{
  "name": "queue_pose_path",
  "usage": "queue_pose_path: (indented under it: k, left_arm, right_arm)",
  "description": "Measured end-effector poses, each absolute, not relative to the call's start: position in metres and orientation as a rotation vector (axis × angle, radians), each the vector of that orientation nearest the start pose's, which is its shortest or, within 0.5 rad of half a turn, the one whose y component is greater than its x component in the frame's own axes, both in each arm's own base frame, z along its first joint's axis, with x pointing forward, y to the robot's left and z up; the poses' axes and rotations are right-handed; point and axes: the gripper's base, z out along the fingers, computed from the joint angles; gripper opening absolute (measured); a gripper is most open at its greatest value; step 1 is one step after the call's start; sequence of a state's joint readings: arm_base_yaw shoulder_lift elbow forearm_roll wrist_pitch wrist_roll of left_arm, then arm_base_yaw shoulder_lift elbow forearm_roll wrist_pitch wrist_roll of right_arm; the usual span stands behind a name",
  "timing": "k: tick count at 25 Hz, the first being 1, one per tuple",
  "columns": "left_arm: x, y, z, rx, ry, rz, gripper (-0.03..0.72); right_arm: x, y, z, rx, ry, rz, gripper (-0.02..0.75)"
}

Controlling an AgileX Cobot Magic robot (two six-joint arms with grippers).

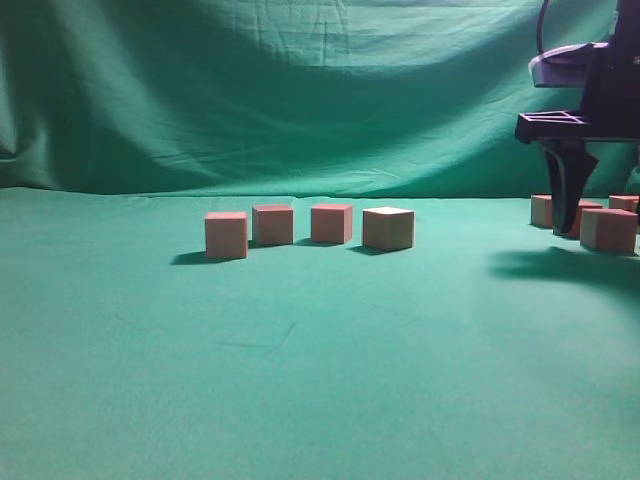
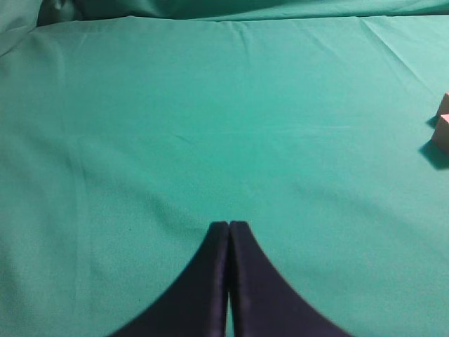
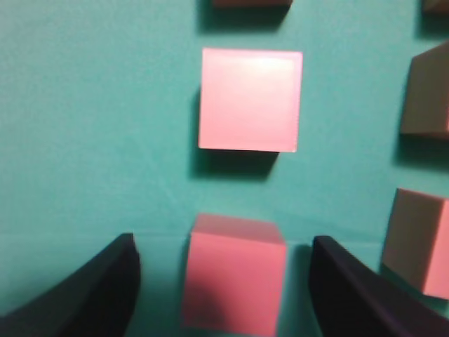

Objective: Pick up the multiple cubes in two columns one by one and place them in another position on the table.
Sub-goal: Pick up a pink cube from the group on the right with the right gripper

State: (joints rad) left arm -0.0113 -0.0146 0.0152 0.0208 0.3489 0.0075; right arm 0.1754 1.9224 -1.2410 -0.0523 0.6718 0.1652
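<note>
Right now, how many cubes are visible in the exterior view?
8: four in a row mid-table, four at the right edge. More may be hidden.

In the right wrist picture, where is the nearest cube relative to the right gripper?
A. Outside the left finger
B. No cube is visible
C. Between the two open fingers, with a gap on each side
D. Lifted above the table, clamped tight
C: the cube sits on the table between the open fingers of the right gripper, green cloth showing on both sides.
</note>
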Motion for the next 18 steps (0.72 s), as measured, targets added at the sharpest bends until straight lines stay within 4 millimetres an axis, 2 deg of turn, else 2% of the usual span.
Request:
queue_pose_path:
  k: [2, 6, 12, 15, 18]
  left_arm:
    - [0.053, 0.000, 0.177, 0.030, 1.833, 0.018, 0.000]
    - [0.053, 0.000, 0.177, 0.030, 1.833, 0.018, 0.000]
    - [0.053, 0.000, 0.177, 0.030, 1.833, 0.018, 0.000]
    - [0.053, 0.000, 0.177, 0.030, 1.833, 0.018, 0.000]
    - [0.053, 0.000, 0.177, 0.030, 1.833, 0.018, 0.000]
  right_arm:
    - [0.376, 0.064, 0.161, -0.060, 2.841, 0.019, 0.433]
    - [0.377, 0.064, 0.156, -0.061, 2.852, 0.017, 0.268]
    - [0.375, 0.064, 0.158, -0.063, 2.878, 0.010, 0.274]
    - [0.368, 0.070, 0.179, -0.089, 2.881, 0.010, 0.274]
    - [0.352, 0.089, 0.213, -0.157, 2.845, 0.037, 0.274]
